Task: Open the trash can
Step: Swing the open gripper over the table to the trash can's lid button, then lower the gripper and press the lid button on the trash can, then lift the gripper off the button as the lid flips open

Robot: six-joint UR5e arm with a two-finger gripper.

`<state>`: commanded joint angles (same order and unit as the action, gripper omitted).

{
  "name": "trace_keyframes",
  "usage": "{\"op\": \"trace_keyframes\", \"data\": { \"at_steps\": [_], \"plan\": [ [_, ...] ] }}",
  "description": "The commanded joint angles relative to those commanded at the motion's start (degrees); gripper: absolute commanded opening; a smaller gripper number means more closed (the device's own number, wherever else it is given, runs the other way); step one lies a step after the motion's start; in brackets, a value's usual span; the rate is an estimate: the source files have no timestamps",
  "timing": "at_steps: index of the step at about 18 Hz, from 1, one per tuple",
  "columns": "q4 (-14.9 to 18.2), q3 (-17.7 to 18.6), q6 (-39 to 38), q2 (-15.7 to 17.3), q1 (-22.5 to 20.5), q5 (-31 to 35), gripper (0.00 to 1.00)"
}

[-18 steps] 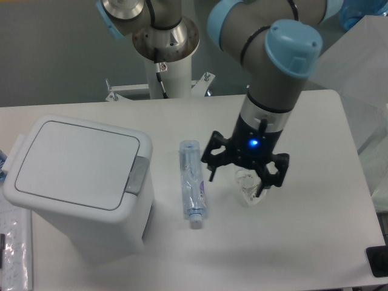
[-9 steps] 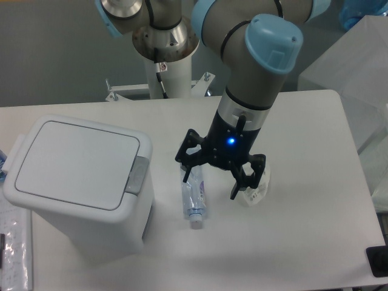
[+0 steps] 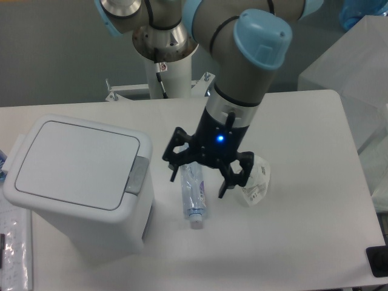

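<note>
Since a second ago the hand, fingers spread and empty, has swung left over the bottle toward the trash can at the worktop's left, lid down; next, press its grey latch.

A grey tubular arm with light-blue joint caps ends in a black wrist showing a small blue light, then a black two-fingered pincer.

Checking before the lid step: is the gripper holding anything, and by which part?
Nothing is held: the gripper hangs open above the plastic bottle, apart from the trash can.
</note>
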<state>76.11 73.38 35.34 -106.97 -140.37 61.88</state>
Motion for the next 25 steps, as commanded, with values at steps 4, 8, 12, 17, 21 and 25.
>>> {"op": "trace_keyframes", "data": {
  "at_steps": [4, 8, 12, 17, 21, 25],
  "plan": [
    [-0.18, 1.23, -0.44, 0.09, 2.03, 0.26, 1.0],
    [-0.17, 1.76, -0.44, 0.09, 2.03, 0.52, 1.0],
    [-0.44, 1.94, -0.44, -0.26, 2.03, 0.61, 1.0],
    [-0.53, 2.46, -0.44, -0.43, 2.12, 0.88, 1.0],
    [-0.53, 2.73, -0.44, -0.43, 2.12, 1.23, 1.0],
    [-0.53, 2.64, -0.53, -0.43, 2.29, 1.23, 1.0]
  ]
}}
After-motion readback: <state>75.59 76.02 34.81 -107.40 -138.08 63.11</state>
